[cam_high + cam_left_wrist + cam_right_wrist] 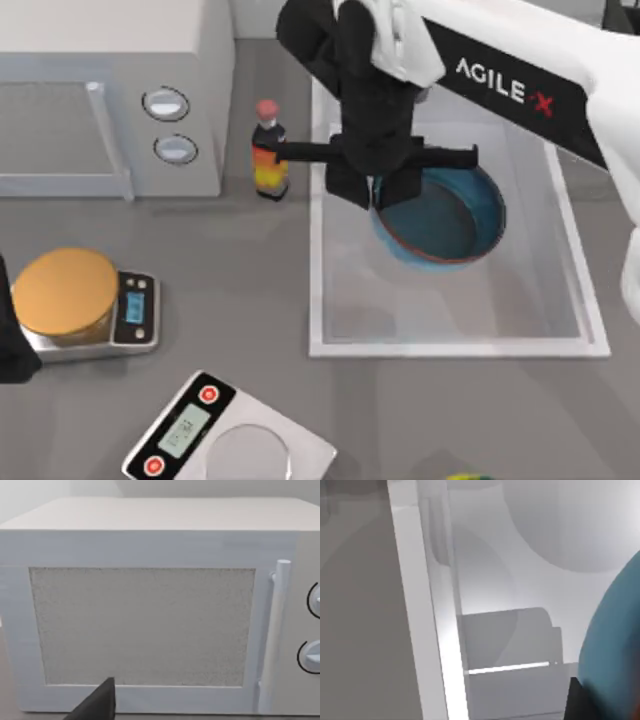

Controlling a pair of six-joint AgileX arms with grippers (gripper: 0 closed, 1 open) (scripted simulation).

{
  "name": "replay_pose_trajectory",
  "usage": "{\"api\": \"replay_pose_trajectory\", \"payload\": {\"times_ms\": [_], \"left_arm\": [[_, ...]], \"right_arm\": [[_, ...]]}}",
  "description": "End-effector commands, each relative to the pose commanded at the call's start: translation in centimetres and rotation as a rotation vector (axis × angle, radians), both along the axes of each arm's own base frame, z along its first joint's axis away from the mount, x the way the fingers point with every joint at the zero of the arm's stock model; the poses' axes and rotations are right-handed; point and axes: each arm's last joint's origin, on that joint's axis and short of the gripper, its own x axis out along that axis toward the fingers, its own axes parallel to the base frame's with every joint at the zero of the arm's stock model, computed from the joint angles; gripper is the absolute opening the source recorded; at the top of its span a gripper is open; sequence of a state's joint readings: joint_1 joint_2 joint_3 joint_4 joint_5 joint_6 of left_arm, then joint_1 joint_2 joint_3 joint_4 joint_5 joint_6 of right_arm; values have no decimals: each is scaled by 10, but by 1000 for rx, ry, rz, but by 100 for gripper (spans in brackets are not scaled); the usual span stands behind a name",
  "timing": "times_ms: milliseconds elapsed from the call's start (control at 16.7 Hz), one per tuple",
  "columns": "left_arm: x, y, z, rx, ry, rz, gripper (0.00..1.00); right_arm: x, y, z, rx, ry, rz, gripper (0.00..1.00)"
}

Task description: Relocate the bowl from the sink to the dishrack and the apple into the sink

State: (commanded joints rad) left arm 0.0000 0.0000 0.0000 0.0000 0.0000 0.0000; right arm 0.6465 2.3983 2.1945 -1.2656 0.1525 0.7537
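The right gripper (400, 190) sits at the bowl's (450, 225) far-left rim in the sink (318, 250); whether its fingers grip is unclear. The glossy bowl looks rigid and slippery, so the thin rim seems the best hold.

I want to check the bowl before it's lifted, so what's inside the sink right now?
The sink holds the blue bowl, whose visible inside looks empty. The right gripper hangs over the bowl's left rim, covering that edge and the sink floor beneath it.

"AGILE·X" stands in white and red capitals on the black band of the right arm (510, 85), above the sink (330, 345). The two scales (135, 310) (185, 430) left of the sink have lit displays, but their digits are too small to read.
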Motion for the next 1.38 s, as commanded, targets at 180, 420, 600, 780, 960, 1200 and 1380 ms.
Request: {"api": "replay_pose_trajectory", "payload": {"times_ms": [180,420,600,780,960,1200,1380], "left_arm": [[0,0,0,0,0,0,100],[0,0,0,0,0,0,100],[0,0,0,0,0,0,100],[0,0,0,0,0,0,100],[0,0,0,0,0,0,100],[0,0,0,0,0,0,100],[0,0,0,0,0,0,100]], "right_arm": [[-65,9,62,10,-9,10,0],[-149,-3,126,28,-22,47,0],[-191,-19,152,34,-29,76,0],[-205,-25,159,36,-31,89,0],[-205,-25,159,36,-31,89,0],[-195,-30,161,70,-47,73,0],[-167,-48,168,178,-113,53,0]]}}
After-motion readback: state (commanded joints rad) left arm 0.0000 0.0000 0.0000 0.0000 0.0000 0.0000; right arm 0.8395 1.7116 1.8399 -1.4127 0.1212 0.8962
